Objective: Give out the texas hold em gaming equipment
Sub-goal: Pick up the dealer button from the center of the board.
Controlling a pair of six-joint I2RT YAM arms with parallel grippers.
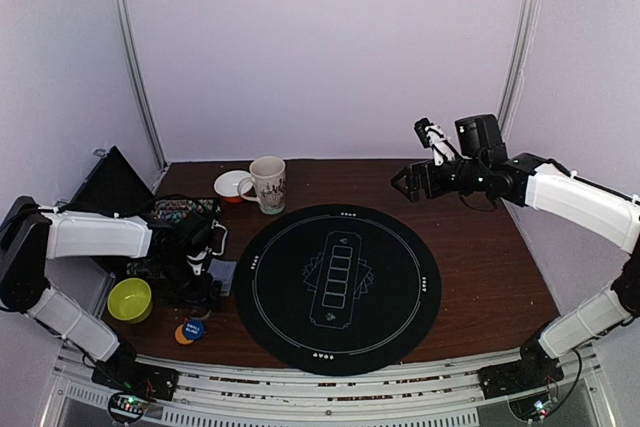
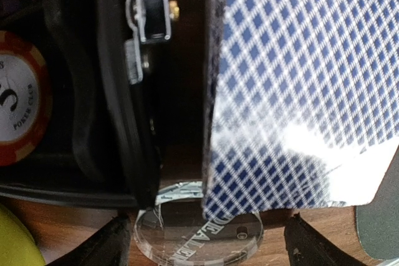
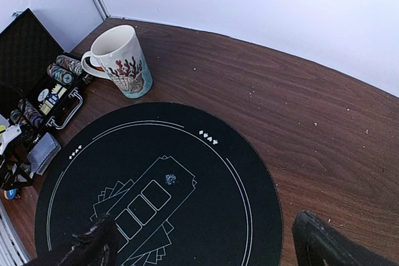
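Blue-checked card [image 2: 299,91] partly covers clear disc [image 2: 181,236] inside wide left tool [image 2: 206,245]; right tool [image 3: 209,241] gapes wide.

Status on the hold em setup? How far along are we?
Done: nothing visible; the mat carries no cards or chips. In hand: left gripper open, fingers straddling the clear disc by the checkered-back cards next to the case, nothing gripped. Right gripper open above the mat. Left: cards, chips in the case, blue and orange discs at the near edge.
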